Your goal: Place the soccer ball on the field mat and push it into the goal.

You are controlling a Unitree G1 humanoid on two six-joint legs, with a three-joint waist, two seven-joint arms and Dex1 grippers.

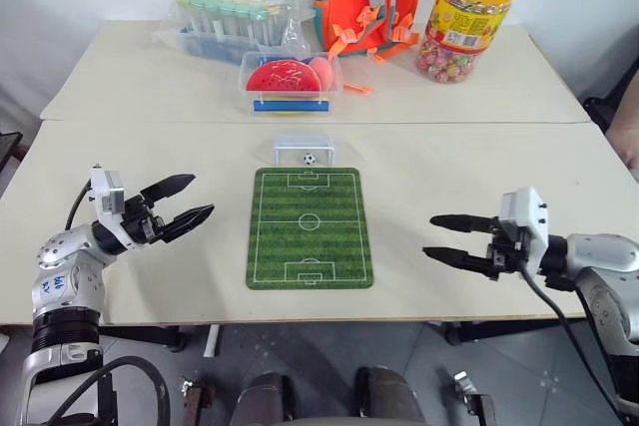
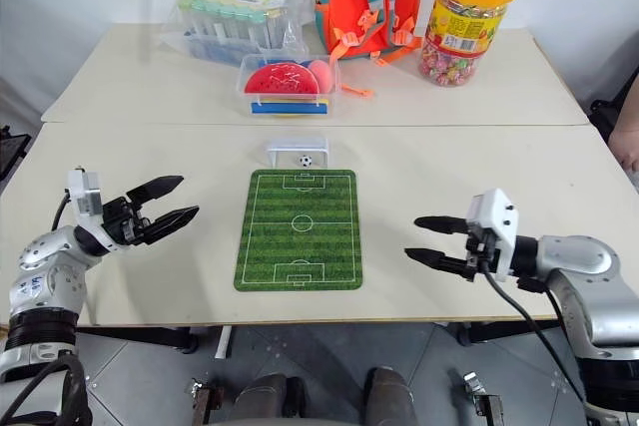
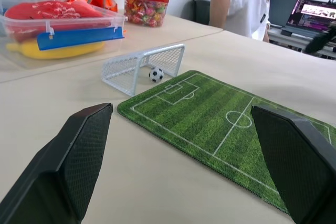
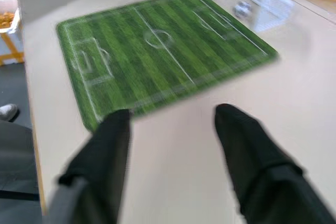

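- The soccer ball [image 1: 309, 159] lies inside the goal [image 1: 304, 151], just behind the goal mouth, so from what is seen the push looks done.
- The goal stands touching the far short edge of the field mat [image 1: 310, 227], centred on it; the ball rests off the mat, beyond that edge.
- The mat's long axis runs from the near table edge toward the goal, so any further push would have to follow this axis, away from the robot.
- The left gripper [image 1: 190, 202] hovers over the bare table [image 1: 449, 162] to the left of the mat, beside its middle; its jaws stand wide apart and hold nothing.
- The right gripper [image 1: 438, 237] hovers to the right of the mat, beside its near half; its jaws are also apart and empty.
- Both grippers point inward at the mat and are well apart from the goal; the left one is somewhat nearer to it.
- I judge that no grasp is needed now, and the arms only need to stay away from the goal frame.
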